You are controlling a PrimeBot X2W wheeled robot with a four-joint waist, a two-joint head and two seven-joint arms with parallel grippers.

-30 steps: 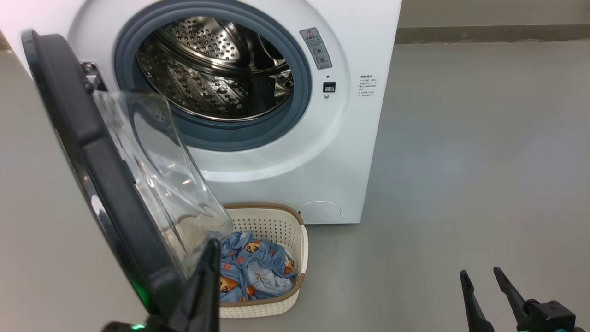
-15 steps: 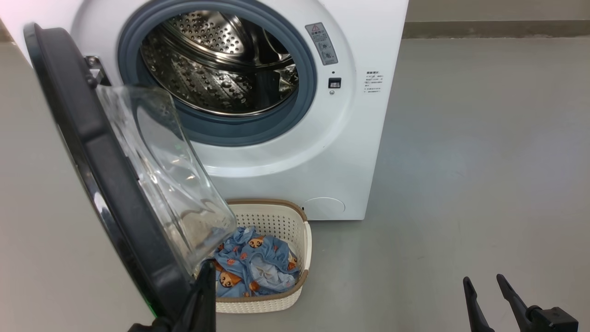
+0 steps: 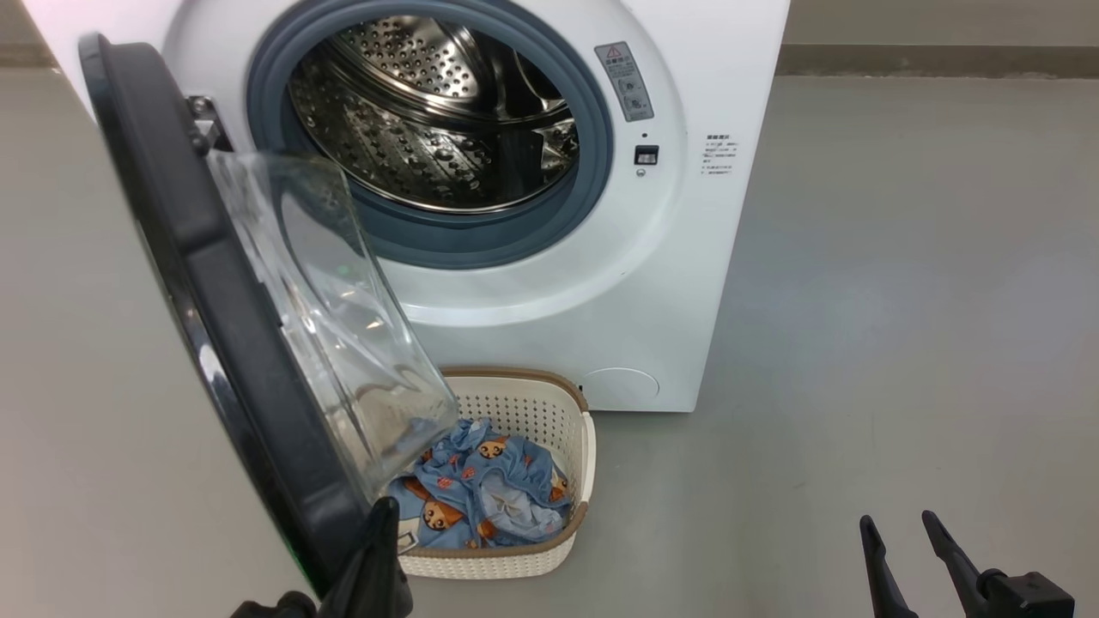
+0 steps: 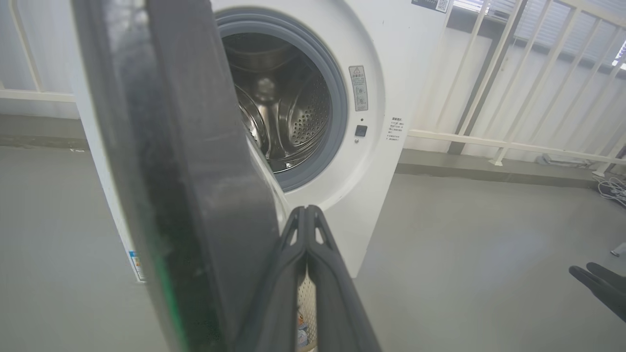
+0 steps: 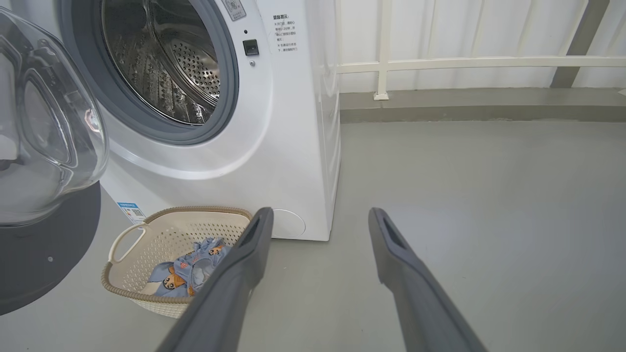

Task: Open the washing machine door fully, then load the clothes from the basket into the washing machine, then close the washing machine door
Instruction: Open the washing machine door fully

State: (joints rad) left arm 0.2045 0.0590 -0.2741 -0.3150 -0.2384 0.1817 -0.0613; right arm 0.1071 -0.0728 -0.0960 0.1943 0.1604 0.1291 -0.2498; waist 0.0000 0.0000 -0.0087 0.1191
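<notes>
The washing machine (image 3: 670, 257) stands with its steel drum (image 3: 429, 112) exposed. The washing machine door (image 3: 215, 283) hangs open on the left hinge, its glass bowl (image 3: 343, 326) facing right. On the floor below sits the basket (image 3: 586, 455), holding blue bear-print clothes (image 3: 481, 489). My left gripper (image 3: 384, 515) is shut, empty, and lies close against the door's lower inner edge; in the left wrist view the gripper (image 4: 305, 211) sits just right of the black rim (image 4: 186, 171). My right gripper (image 3: 897, 518) is open over bare floor; in the right wrist view the gripper (image 5: 318, 215) hangs right of the basket (image 5: 146, 230).
Grey floor (image 3: 901, 300) stretches to the right of the machine. A white railing (image 4: 489, 73) and a low step (image 5: 464, 105) run behind it. Cables (image 4: 614, 188) lie at the far right. The open door blocks the left side of the basket.
The head camera has shifted, so the whole picture sits further right. My left gripper's tip shows lower against the door, uncovering more of the clothes. The right gripper stays put.
</notes>
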